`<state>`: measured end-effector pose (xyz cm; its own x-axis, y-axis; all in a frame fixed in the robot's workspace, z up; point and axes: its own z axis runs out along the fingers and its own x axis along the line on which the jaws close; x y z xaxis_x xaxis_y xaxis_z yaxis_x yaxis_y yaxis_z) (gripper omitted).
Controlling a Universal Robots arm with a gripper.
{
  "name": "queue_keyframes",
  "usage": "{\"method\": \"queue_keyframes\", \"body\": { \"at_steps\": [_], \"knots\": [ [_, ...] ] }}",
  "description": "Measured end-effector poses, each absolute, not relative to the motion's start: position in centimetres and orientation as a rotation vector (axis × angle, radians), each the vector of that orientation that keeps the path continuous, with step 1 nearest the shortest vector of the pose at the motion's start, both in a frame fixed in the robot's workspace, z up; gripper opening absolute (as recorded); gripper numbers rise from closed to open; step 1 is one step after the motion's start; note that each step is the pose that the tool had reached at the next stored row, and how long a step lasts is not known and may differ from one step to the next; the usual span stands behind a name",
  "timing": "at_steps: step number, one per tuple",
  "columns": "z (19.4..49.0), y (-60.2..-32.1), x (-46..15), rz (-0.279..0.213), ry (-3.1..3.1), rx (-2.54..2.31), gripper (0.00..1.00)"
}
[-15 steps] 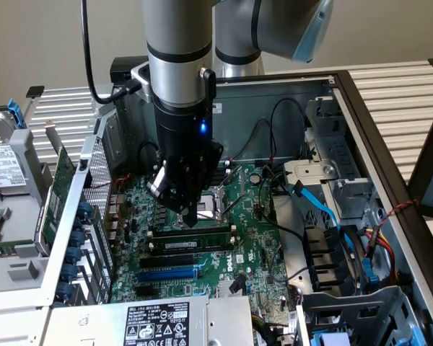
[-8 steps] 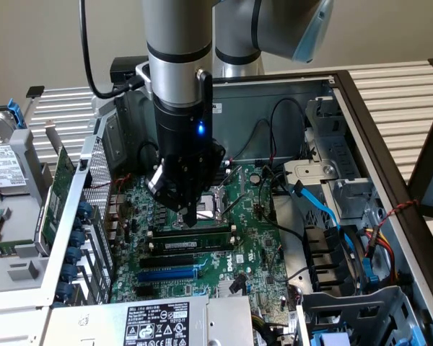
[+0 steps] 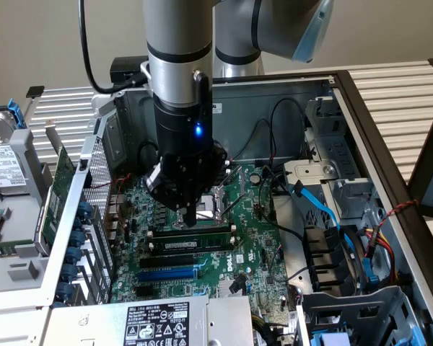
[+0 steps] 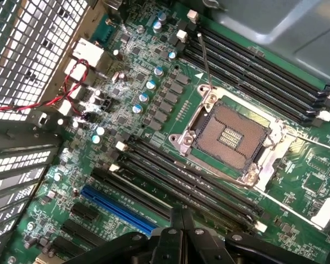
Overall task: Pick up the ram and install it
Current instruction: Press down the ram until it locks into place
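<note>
The gripper [image 3: 190, 216] is closed with its fingers pressed together, and it holds nothing. Its tip stands directly above the ram [image 3: 193, 232], touching or nearly touching the top edge; contact cannot be confirmed from the exterior view.

The ram lies lengthwise in a memory slot just beside the CPU socket [image 4: 226, 133], on the side facing the blue expansion slot [image 4: 119, 210]. A second module [image 3: 195, 246] sits in the next slot away from the socket. In the wrist view the closed fingertips [image 4: 177, 219] hang over the slot bank next to the socket.

The step in hand appears to be seating the ram by pressing down. To do this well:

- Keep the fingers clamped so they act as one rigid pusher.
- Press straight down, in line with the slot, never at a slant.
- Apply force over the module's edge, not the socket lever [image 4: 205, 60].
- Check that both slot end latches close; whether they are latched now cannot be determined.
</note>
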<state>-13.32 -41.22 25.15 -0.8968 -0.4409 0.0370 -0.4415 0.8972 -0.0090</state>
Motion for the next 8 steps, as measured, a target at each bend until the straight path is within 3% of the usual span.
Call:
{"method": "queue_keyframes", "body": {
  "at_steps": [8],
  "knots": [
    [25.15,-41.22,-13.33,0.035,-3.054,0.564,0.1]
  ]
}}
